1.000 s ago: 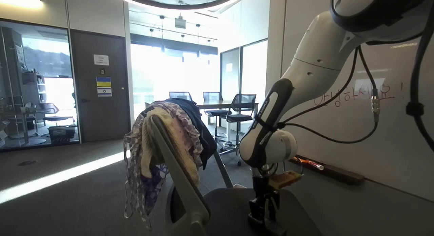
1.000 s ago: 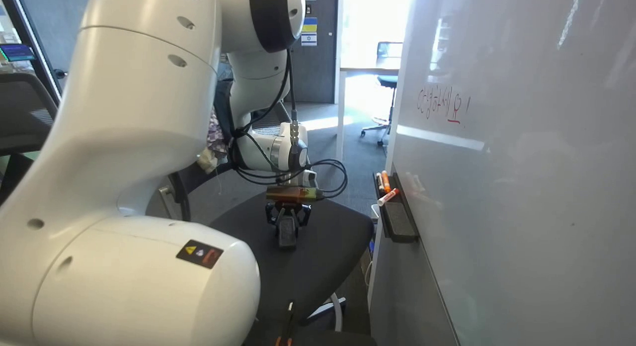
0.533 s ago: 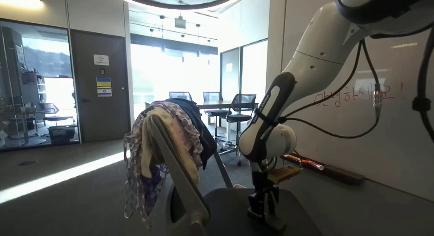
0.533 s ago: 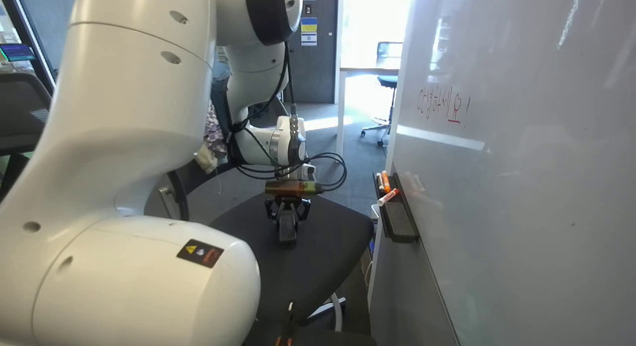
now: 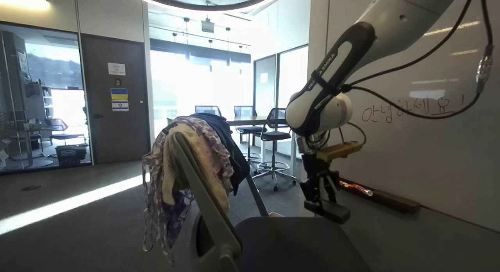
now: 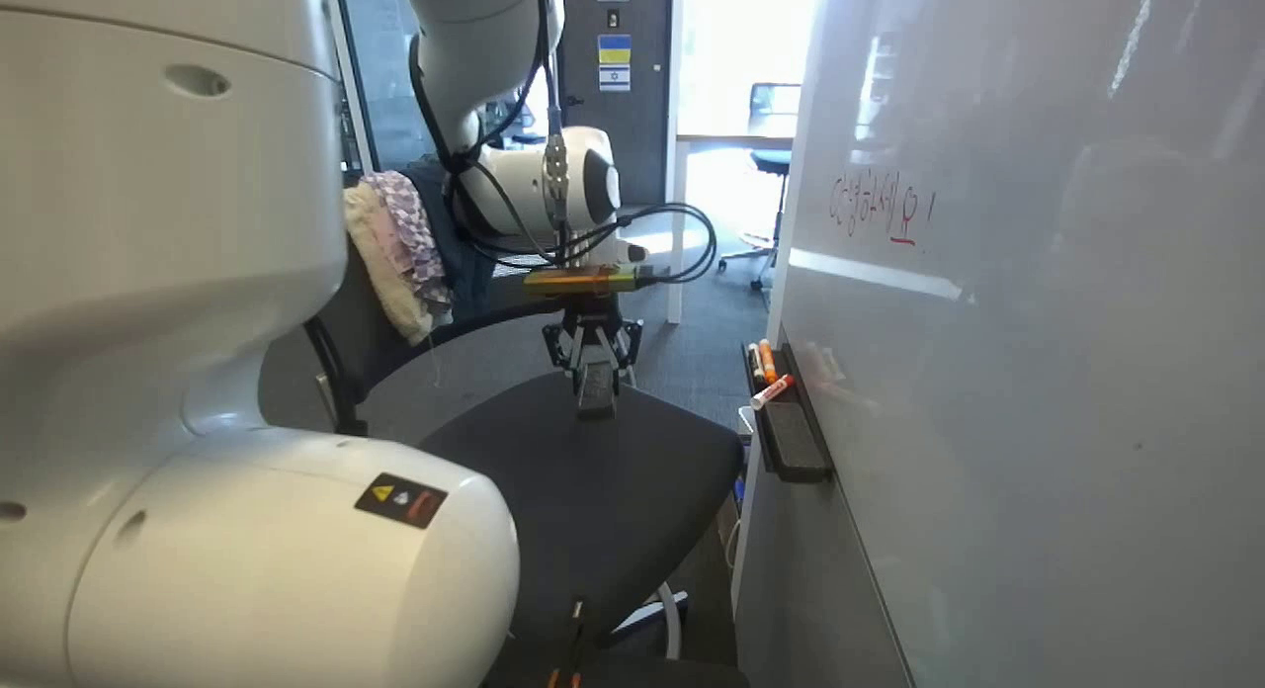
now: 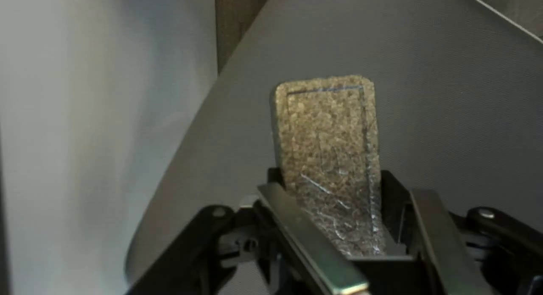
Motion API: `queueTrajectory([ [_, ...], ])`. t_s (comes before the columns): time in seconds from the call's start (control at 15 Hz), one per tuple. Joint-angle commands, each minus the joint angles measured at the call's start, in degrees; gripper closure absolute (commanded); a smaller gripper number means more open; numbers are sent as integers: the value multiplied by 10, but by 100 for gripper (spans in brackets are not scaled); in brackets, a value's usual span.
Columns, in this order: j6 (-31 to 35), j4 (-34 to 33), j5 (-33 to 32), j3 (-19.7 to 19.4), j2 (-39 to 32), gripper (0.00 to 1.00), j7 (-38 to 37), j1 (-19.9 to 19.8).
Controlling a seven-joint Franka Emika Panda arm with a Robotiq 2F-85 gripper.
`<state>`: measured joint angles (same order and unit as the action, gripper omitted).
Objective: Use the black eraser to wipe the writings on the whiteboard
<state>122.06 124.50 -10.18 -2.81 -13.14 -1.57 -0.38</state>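
Gripper [image 7: 332,185]: pointing down, jaws clamped on both sides of the eraser [image 7: 327,159], a hold we judge meant to keep it from twisting.
Eraser: above the chair seat [image 6: 593,510], caught toward one end; most of its length juts out, presumably so that it makes contact before the jaws do.
Chair seat: directly beneath; we think the eraser hangs clear of it.
Ledge [image 6: 797,393]: along the lower edge of the whiteboard [image 5: 390,158], keeping markers [image 6: 768,362] where a writer wants them.
Whiteboard: apart from the eraser, whose visible broad face looks upward, not at it, so we expect a turn before any wiping.
Writings [image 6: 885,202]: red, above the ledge, none wiped as far as we can tell.
Door [image 5: 115,135]: farthest, its flag prints [image 5: 119,94] facing the room, probably to be noticed.
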Motion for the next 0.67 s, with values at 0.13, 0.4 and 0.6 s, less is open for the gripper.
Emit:
queueTrajectory([
  [0.13,-101,13,-140,4,115,69,-188,31],
  [0.4,-159,5,-232,23,146,69,-294,30],
  [0.6,-183,8,-300,26,164,69,-359,20],
])
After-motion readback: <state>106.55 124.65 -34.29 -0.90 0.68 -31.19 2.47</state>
